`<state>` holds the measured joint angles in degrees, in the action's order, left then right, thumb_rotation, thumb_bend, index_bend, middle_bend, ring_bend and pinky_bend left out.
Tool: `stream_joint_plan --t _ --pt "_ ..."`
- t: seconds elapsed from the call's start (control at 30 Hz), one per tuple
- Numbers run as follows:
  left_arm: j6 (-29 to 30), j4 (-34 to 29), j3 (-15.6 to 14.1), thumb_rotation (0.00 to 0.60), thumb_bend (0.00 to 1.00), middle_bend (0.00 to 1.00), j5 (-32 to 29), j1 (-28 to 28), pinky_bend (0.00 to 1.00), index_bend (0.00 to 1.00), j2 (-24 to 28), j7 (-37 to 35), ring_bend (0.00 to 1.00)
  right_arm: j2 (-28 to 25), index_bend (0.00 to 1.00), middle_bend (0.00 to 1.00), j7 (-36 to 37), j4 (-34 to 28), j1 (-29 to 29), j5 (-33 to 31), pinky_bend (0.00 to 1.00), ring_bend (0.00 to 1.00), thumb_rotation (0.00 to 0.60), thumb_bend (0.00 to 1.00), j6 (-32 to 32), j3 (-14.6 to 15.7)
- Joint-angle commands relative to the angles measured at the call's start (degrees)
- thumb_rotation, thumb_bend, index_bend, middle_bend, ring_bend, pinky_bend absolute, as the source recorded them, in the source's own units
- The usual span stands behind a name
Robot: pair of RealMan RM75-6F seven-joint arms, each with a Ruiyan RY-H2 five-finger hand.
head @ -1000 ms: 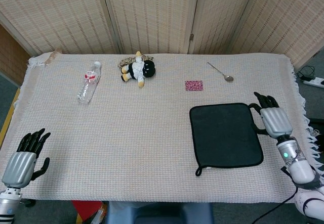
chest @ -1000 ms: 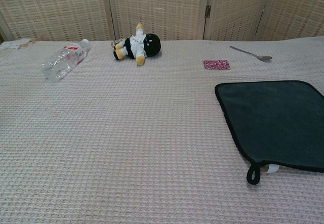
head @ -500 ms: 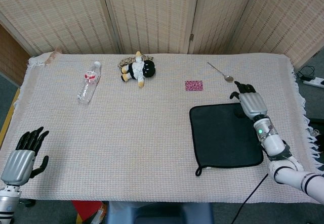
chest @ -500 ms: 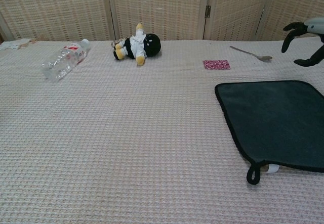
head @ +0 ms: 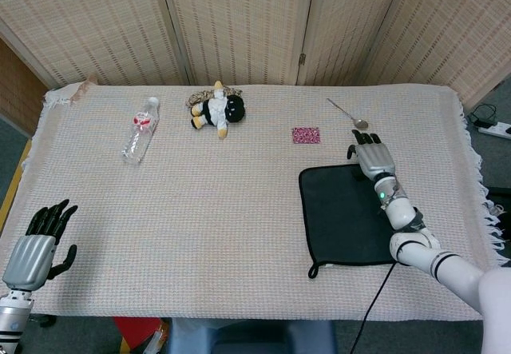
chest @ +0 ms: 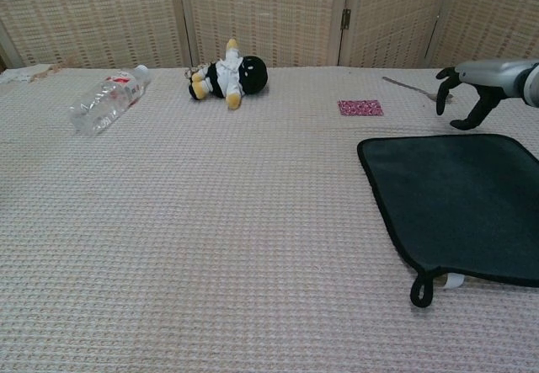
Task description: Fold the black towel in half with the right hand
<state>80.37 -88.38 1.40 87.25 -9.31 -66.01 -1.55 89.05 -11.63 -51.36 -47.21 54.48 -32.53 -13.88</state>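
Note:
The black towel (head: 343, 214) lies flat on the right side of the table, also in the chest view as the black towel (chest: 459, 200), with a small hanging loop (chest: 420, 290) at its near left corner. My right hand (head: 372, 157) hovers open above the towel's far edge, fingers curved downward, holding nothing; the chest view shows the right hand (chest: 472, 82) above the cloth. My left hand (head: 36, 246) hovers open above the table's near left corner, far from the towel.
A plastic bottle (head: 141, 129) lies at the far left. A black and white plush toy (head: 219, 110) sits at the far middle. A small pink patch (head: 306, 135) and a metal spoon (head: 348, 113) lie beyond the towel.
My right hand has swung from beside the towel's right edge leftward and forward to above its far edge. The towel and left hand have not moved.

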Motion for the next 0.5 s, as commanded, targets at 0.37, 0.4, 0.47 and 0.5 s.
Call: stream_joint_plan --t 0.37,0.4,0.47,0.5 --pt "-0.97 0.61 0.26 0.600 0.57 0.00 -1.28 -0.32 0.00 0.00 -0.11 -0.03 0.00 8.92 0.41 0.00 2.46 14.81 -4.70 -1.34 0.00 0.00 0.600 0.47 8.24 0.16" --pt "-0.94 0.62 0.26 0.600 0.57 0.00 -1.28 -0.33 0.00 0.00 -0.12 -0.04 0.00 9.37 0.41 0.00 2.67 15.60 -4.94 -1.10 0.00 0.00 0.600 0.47 8.60 0.20" --pt "-0.80 0.63 0.29 0.600 0.57 0.00 -1.27 -0.30 0.00 0.00 -0.13 -0.03 0.00 10.19 0.42 0.00 3.17 16.89 -5.36 -0.57 0.00 0.00 0.600 0.47 9.15 0.23" --pt "-0.71 0.65 0.29 0.600 0.57 0.00 -1.28 -0.26 0.00 0.00 -0.13 0.01 0.00 10.64 0.42 0.00 3.54 17.57 -5.58 -0.20 0.00 0.00 0.600 0.47 9.42 0.24"
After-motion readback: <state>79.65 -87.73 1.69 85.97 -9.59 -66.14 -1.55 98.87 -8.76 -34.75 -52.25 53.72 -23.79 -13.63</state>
